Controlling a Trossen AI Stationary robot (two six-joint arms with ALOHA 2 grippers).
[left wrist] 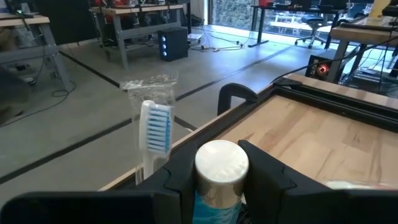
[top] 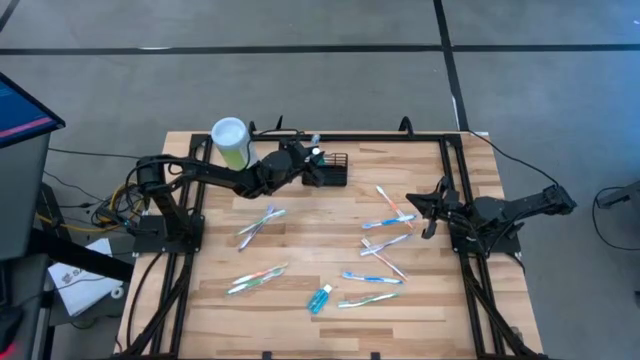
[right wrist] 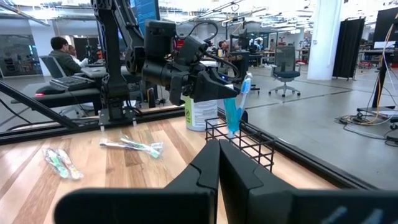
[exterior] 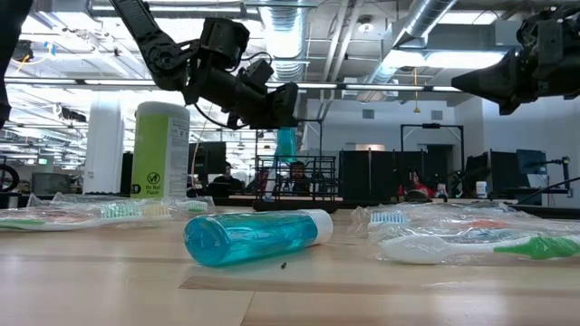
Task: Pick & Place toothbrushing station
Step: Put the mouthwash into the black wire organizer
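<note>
The black wire-mesh basket (top: 337, 170) stands near the table's far edge; it also shows in the right wrist view (right wrist: 249, 146). A wrapped toothbrush with blue bristles (left wrist: 155, 127) stands upright in it. My left gripper (top: 312, 160) is at the basket's left end, shut on a blue tube with a white cap (right wrist: 231, 115). The tube's lower end reaches into the basket's open top. My right gripper (top: 416, 204) is shut and empty, above the table's right part among loose toothbrushes. My left gripper pinches the blue tube between its two fingers (left wrist: 261, 171), just below the white cap (left wrist: 222, 163). The fingers come slanting down from the table's left. The tube hangs upright, cap up, with its lower end (right wrist: 234, 132) at the basket's open top.
A pale-green cylinder with a white lid (top: 231, 142) stands left of the basket. Several wrapped toothbrushes (top: 385, 222) lie across the table's middle and right. A blue bottle (top: 320, 298) lies near the front. People sit in the room behind (right wrist: 62, 53).
</note>
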